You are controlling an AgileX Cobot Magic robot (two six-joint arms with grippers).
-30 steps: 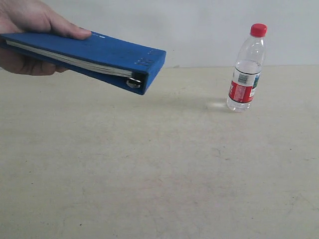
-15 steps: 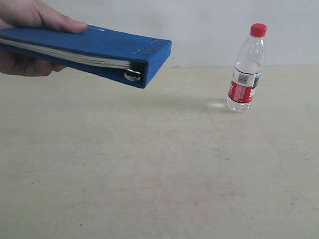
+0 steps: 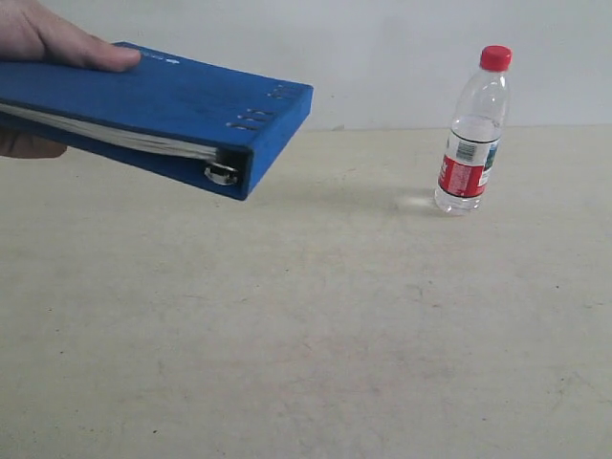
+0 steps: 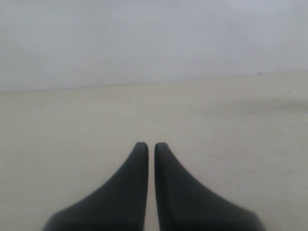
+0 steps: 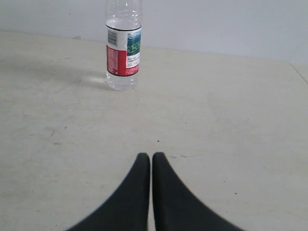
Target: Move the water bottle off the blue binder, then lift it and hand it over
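Observation:
The water bottle stands upright on the table at the right, clear with a red cap and red label; the right wrist view shows it too, well ahead of my right gripper, which is shut and empty. A person's hand holds the blue binder in the air at the upper left, spine end tilted down toward the table. My left gripper is shut over bare table, with neither object in its view. Neither gripper appears in the exterior view.
A pale beige table runs to a white wall behind. The table's right edge shows in the right wrist view.
The hand has swung the binder left and lower, tipping its top face more toward the camera. The bottle and my right gripper have stayed put; my left gripper has moved a little lower.

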